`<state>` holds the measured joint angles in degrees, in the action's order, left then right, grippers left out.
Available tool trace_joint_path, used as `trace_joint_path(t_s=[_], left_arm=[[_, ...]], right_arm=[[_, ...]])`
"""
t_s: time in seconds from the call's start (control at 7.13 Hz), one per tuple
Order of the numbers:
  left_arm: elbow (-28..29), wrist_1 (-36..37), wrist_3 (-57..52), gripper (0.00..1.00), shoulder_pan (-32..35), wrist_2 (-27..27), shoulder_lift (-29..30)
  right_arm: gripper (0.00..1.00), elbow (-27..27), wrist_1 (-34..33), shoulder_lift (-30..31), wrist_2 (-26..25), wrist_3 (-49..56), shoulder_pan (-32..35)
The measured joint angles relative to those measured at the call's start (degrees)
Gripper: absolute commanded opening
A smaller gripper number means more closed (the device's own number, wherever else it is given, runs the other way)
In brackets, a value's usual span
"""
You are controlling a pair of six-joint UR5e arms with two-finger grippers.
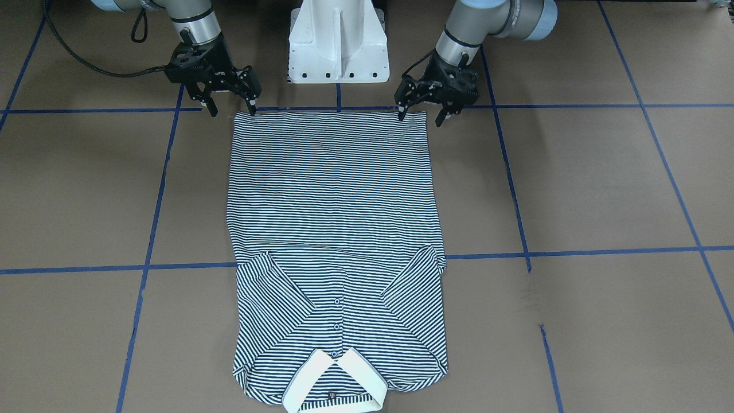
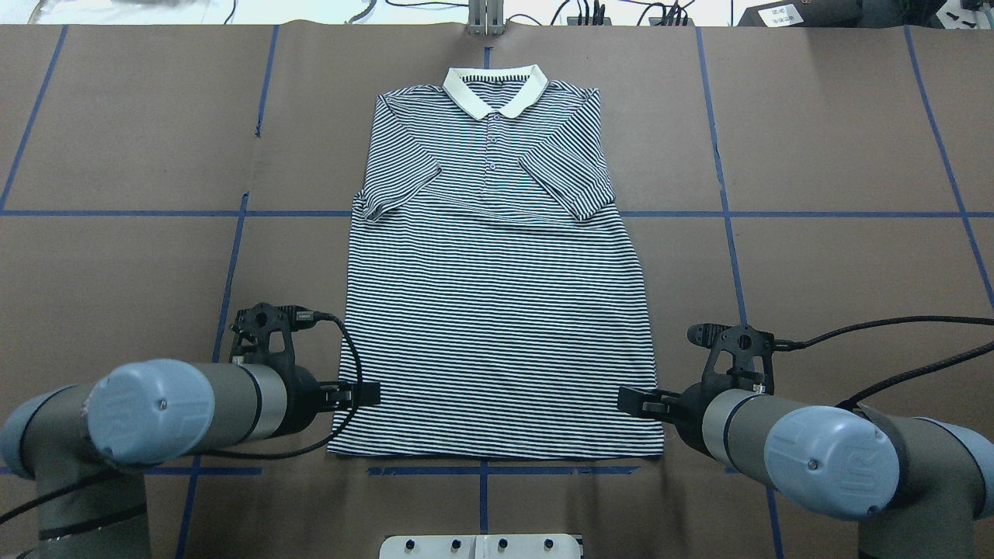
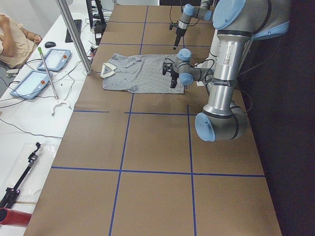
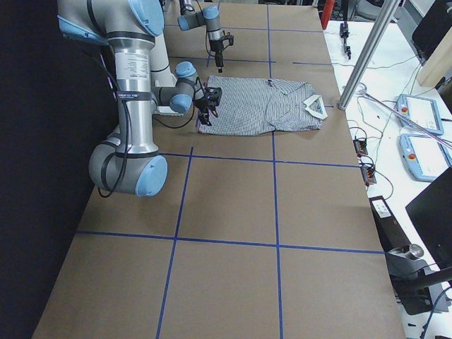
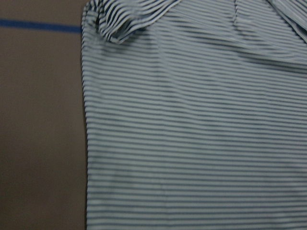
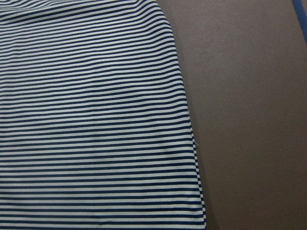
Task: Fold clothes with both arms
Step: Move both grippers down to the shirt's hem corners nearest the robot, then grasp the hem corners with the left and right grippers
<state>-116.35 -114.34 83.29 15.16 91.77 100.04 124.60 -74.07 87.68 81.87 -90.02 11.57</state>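
Left hand [image 1: 421,117] & right hand [image 1: 233,110], both open, hung at shirt [image 1: 332,189] hem corners nr tabletop's [image 1: 573,172] robot-side edge; best to pinch both layers, lift evenly.

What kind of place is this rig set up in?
Probably a robotics lab workcell: a brown table gridded with blue tape, teach pendants on a side bench, and a polo shirt laid flat.

Polo shirt [image 5: 192,134] blurred in left wrist view; cut off there by three picture edges. Collar [image 1: 335,381] clipped by front-facing view's bottom edge. Left gripper [image 1: 421,116] and right gripper [image 1: 232,109] half hidden behind own wrists in overhead view; fingertip contact with hem at table's robot-side edge not determined.
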Motion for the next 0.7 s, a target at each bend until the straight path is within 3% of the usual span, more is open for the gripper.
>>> trace_joint_path(t_s=[0.14, 0.7], left_arm=[[-0.52, 0.65, 2.95, 0.69, -2.96, -1.94, -1.22], [0.36, 3.79, 5.58, 0.67, -5.57, -3.01, -1.21]], right_arm=[[0.95, 0.19, 0.04, 0.60, -0.48, -0.37, -0.70], [0.95, 0.28, 0.17, 0.75, -1.34, -0.53, -1.16]])
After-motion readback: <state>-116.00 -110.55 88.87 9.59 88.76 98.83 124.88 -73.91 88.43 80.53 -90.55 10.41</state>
